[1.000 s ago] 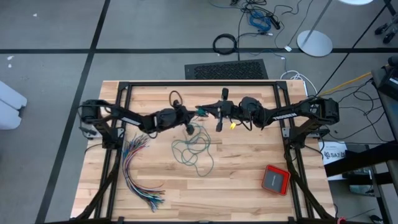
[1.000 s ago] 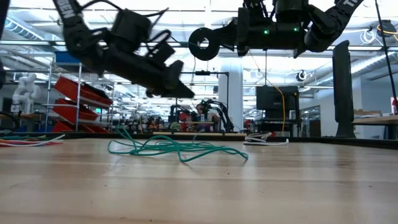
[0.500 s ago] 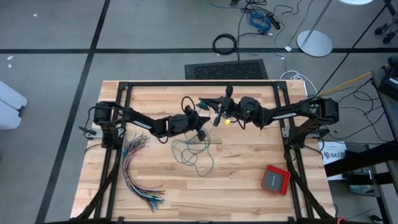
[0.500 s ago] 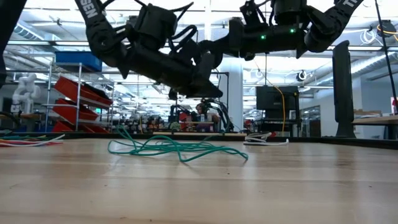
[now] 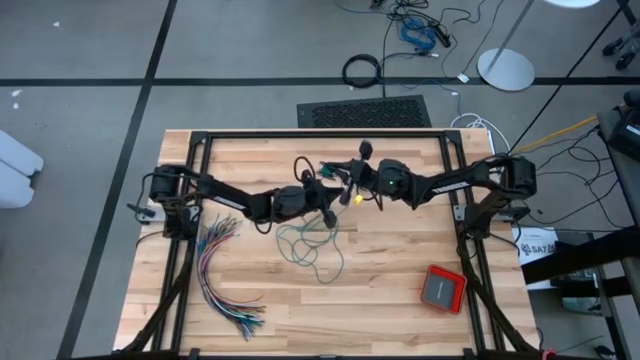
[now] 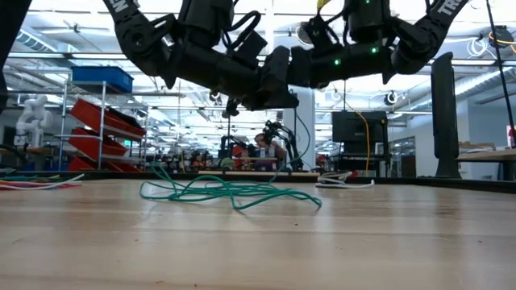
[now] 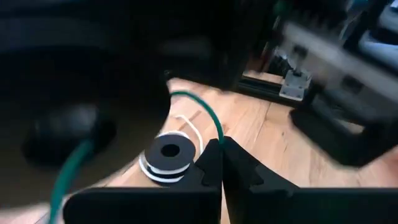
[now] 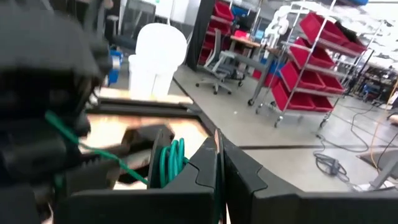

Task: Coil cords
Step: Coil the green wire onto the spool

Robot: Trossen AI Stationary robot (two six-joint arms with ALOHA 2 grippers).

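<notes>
Black cord (image 5: pixel 303 163) — mostly behind arms

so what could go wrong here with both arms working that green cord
The left gripper and right gripper are shut on the teal-green cord, very close together above the table, so the arms could bump. The loose tangle on the table could snag or knot if pulled.

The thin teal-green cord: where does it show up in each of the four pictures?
High view: thin teal-green cord loosely tangled mid-table, below the claws.
Low view: tangle on the wood, centre-left.
Left wrist view: strand arcing beyond the fingers.
Right wrist view: several wraps beside the fingers.
Shared landmark: wooden table.
</notes>
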